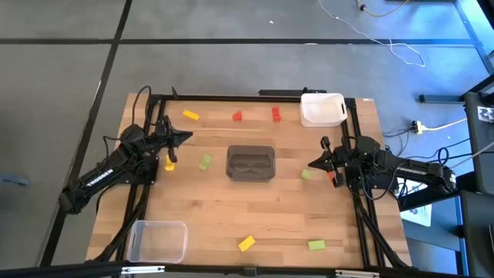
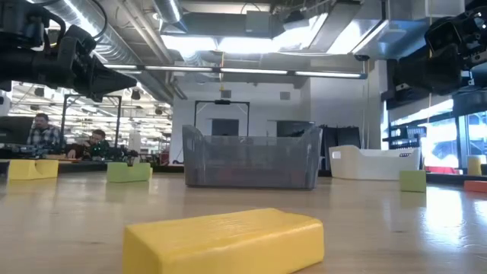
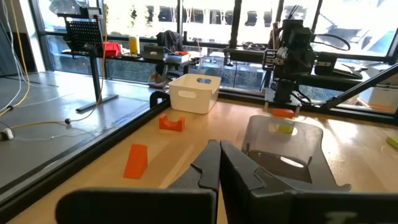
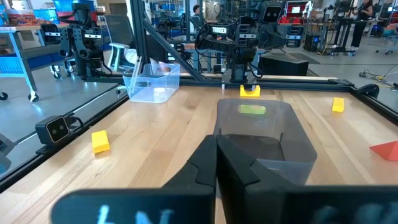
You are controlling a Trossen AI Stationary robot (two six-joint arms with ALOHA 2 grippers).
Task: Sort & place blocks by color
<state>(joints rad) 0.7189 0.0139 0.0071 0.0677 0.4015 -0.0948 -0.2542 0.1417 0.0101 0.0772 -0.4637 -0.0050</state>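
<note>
item: blocks, yellow, red, light green, scattered over the table around the grey bin. likely light, rigid, smooth; i would pinch across the short sides. my left gripper and right gripper: fingers together, holding nothing.

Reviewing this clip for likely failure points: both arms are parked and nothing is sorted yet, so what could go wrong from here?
The yellow block lies right under the shut left gripper, so a descent could knock it aside. The red block sits similarly tight against the shut right gripper. A yellow block near the front edge might get pushed off.
</note>
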